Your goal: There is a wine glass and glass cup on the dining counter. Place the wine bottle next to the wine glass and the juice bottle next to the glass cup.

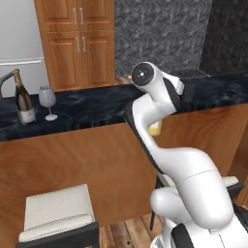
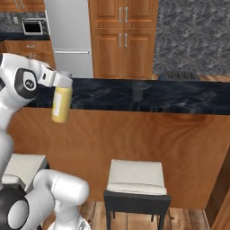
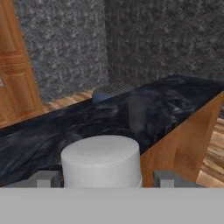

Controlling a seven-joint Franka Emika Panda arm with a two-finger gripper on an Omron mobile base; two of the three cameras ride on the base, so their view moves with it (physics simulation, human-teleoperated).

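The dining counter (image 3: pixel 52 131) top lies bare ahead, save the glass cup (image 3: pixel 138 113) standing at one o'clock. Far off at nine o'clock, the wine bottle (image 1: pixel 23 98) and wine glass (image 1: pixel 48 101) crowd together.

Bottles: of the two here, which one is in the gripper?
The juice bottle, yellow and white-capped, hangs in the gripper; the dark wine bottle stands on the dining counter.

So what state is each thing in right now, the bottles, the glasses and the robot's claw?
Tall dark glass wine bottle with gold-foil neck: upright on the black marbled dining counter, beside the wine glass.
Clear stemmed wine glass: upright, empty.
Short yellow juice bottle with white cap: capped, held in the air before the counter's wooden front.
Pale translucent stemless glass cup: upright on the counter.
Two-finger gripper: shut on the juice bottle.
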